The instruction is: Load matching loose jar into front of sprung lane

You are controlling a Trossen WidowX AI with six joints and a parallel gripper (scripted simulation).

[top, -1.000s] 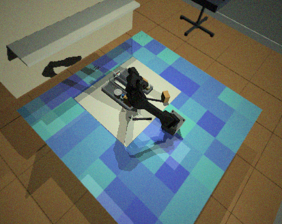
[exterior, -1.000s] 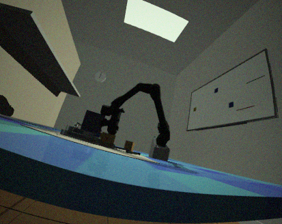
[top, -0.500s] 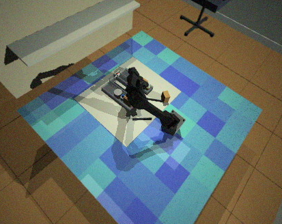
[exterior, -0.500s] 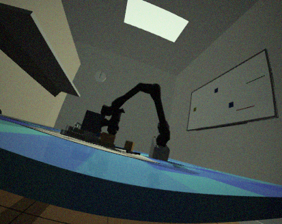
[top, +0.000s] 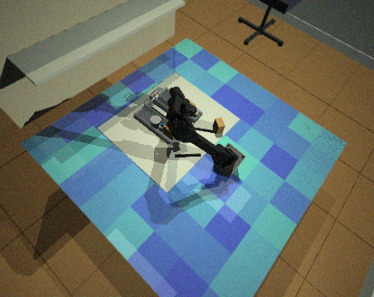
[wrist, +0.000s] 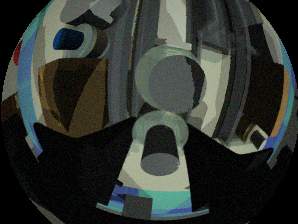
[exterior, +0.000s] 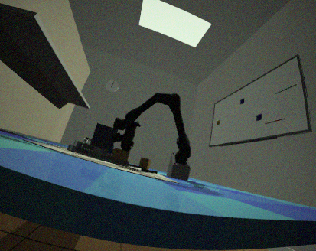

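Wrist view: gripper [wrist: 160,137] is clamped on a grey-lidded jar [wrist: 160,149], which sits between the two dark fingers at the frame's 6 o'clock. Directly beyond it, toward 12 o'clock, a second jar [wrist: 169,83] with the same pale body and grey lid stands inside the lane [wrist: 128,43], between the grey side rails. The two jars look close to touching, but I can't tell if there is a gap. At 10 o'clock, outside the rails, a jar with a blue top [wrist: 73,39] lies beside another grey-capped one [wrist: 100,3]. A brown box [wrist: 73,92] is at 9 o'clock.

Top view: arm base [top: 226,158] sits at the cream mat's [top: 125,145] 4 o'clock edge, and the arm reaches toward 10 o'clock over the grey lane fixture [top: 148,113]. One grey lid shows on the fixture just at the gripper's 9 o'clock; the held jar is hidden under the wrist. An orange-brown block [top: 219,124] stands on the mat at the arm's 2 o'clock, well apart from the fixture. A thin black bar [top: 187,155] lies on the mat near the base. The mat lies on a blue-green checkered cover [top: 261,217].

Exterior view: arm arched, gripper low over the fixture, fingers too small to read.
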